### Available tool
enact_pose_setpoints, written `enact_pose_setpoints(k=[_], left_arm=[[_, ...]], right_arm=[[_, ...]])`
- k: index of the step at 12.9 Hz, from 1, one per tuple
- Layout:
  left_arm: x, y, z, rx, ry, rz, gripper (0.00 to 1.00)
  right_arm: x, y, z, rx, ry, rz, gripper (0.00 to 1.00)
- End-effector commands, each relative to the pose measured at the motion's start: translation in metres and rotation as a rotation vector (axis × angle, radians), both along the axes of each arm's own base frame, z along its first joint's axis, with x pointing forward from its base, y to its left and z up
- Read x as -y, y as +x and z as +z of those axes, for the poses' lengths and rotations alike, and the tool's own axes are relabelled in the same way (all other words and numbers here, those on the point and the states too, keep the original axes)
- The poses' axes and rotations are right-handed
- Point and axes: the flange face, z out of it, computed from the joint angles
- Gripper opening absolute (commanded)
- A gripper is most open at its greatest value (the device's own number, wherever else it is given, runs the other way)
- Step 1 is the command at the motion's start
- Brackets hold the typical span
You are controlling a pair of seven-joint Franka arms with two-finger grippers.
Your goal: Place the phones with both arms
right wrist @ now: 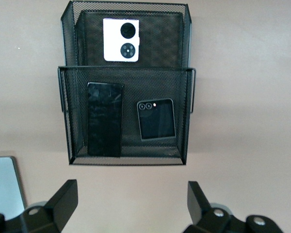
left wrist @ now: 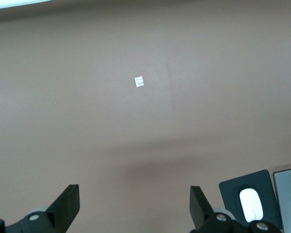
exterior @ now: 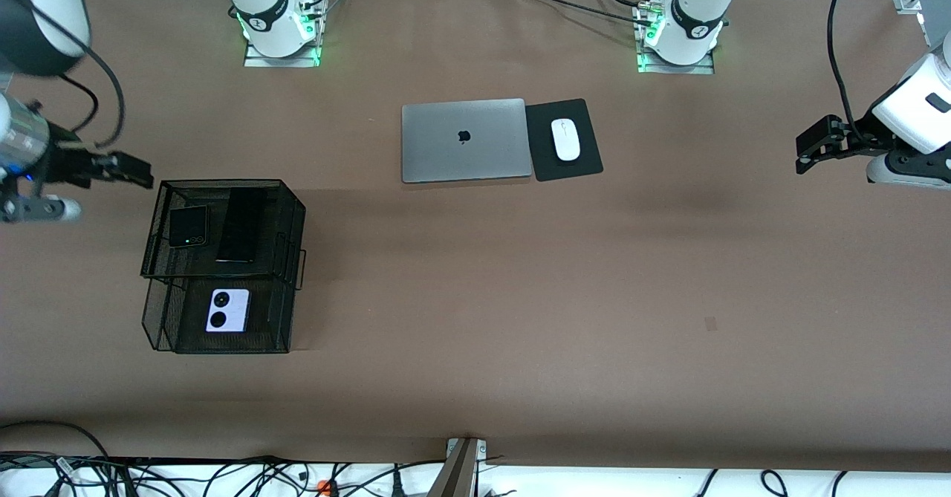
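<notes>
While the right arm moves, laptop (exterior: 466, 140) beside mouse (exterior: 565, 140), well apart from rack (exterior: 286, 248).

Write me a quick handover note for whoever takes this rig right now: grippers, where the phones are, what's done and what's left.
Left gripper: open, empty, over bare table at the left arm's end.
Right gripper: open, empty, beside the black mesh rack at the right arm's end.
Upper tray: black flip phone and black slab phone, side by side.
Lower tray: lilac-white flip phone.
Done: all three phones sit in the rack.
Left: no phone is outside the rack; probably nothing left to place.
</notes>
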Motion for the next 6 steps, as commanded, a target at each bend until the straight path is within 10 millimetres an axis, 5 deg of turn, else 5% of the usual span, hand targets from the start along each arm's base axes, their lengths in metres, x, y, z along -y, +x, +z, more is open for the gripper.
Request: enact_pose_setpoints(k=[1, 6], left_arm=[[0.002, 0.002, 0.005, -0.004, -0.022, -0.003, 1.0], [0.001, 0.002, 0.005, -0.007, -0.022, -0.002, 1.0]], right_arm=[[0.02, -0.026, 0.021, 0.035, 0.005, -0.028, 1.0], [0.029, -0.033, 0.043, 0.051, -0.015, -0.037, 1.0]])
